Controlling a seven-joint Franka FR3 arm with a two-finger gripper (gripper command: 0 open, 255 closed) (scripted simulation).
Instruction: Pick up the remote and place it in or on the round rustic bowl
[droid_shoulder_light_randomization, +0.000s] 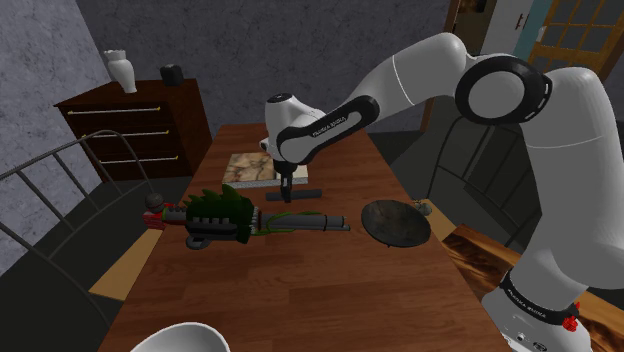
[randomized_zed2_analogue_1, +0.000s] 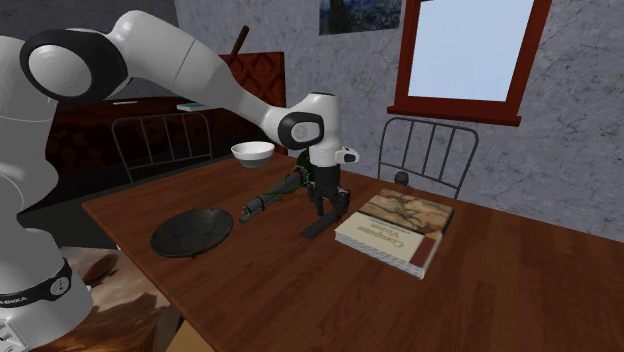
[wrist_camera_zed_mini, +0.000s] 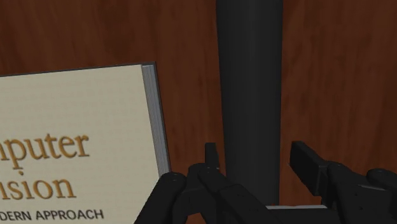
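Note:
The remote (wrist_camera_zed_mini: 249, 83) is a long, slim black bar lying flat on the wooden table (droid_shoulder_light_randomization: 300, 290), close beside a book (wrist_camera_zed_mini: 76, 146). My gripper (wrist_camera_zed_mini: 257, 159) is down over the middle part of it, with one finger on each long side. The left finger (wrist_camera_zed_mini: 211, 156) is at the remote's edge and the right finger (wrist_camera_zed_mini: 310, 162) stands a narrow gap off it. In the shoulder view the gripper (droid_shoulder_light_randomization: 287, 190) points straight down at the remote (droid_shoulder_light_randomization: 303, 191). The round dark bowl (droid_shoulder_light_randomization: 395, 222) sits empty to the shoulder view's right of it. In the second exterior view, the bowl (randomized_zed2_analogue_1: 192, 231) is left of the remote (randomized_zed2_analogue_1: 320, 224) and gripper (randomized_zed2_analogue_1: 330, 203).
The book (randomized_zed2_analogue_1: 395, 230) lies by the remote. A long dark object with green spiky parts (droid_shoulder_light_randomization: 250, 215) stretches across the table in front of the gripper. A white bowl (randomized_zed2_analogue_1: 252, 151) stands at a table end. Metal chairs (randomized_zed2_analogue_1: 430, 150) and a dresser (droid_shoulder_light_randomization: 135, 125) flank the table.

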